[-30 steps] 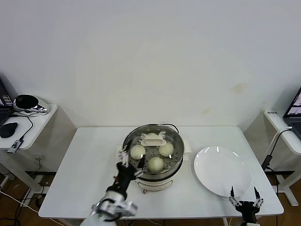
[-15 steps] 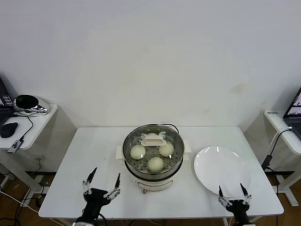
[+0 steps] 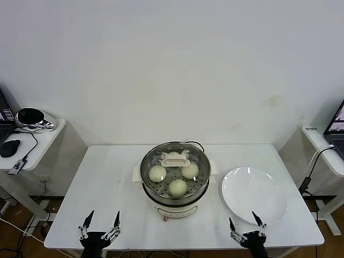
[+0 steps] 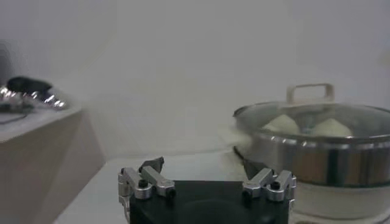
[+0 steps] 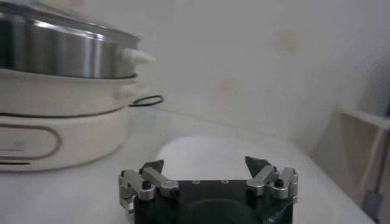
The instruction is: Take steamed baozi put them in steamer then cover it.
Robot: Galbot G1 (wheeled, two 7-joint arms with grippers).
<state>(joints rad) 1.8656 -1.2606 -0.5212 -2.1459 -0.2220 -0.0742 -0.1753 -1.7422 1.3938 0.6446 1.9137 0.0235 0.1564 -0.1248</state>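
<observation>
The steamer point(image 3: 152, 194) stands at the table's middle on its white base. The glass cover point(image 3: 200, 160) lies on it, with its cream handle point(image 3: 176, 158) toward the back. Three baozi point(image 3: 157, 173) show through the glass; a fourth is not clearly seen. My left gripper point(image 3: 100, 228) is open and empty at the table's front edge, left of the steamer. My right gripper point(image 3: 246, 228) is open and empty at the front edge, below the plate. The left wrist view shows the covered steamer point(image 4: 317, 152) with baozi point(image 4: 283, 123) beyond the open left gripper point(image 4: 204, 167). The right gripper point(image 5: 206, 165) also shows open.
A flat white plate point(image 3: 253, 194) lies bare to the right of the steamer; it also shows in the right wrist view point(image 5: 213, 149). A side table with a mouse point(image 3: 9, 148) stands far left. A desk with a laptop point(image 3: 338, 126) is far right.
My left gripper has drawn back from the steamer's front left down to the table's front edge. My right gripper has shifted left along the front edge. The steamer and cover have not moved.
</observation>
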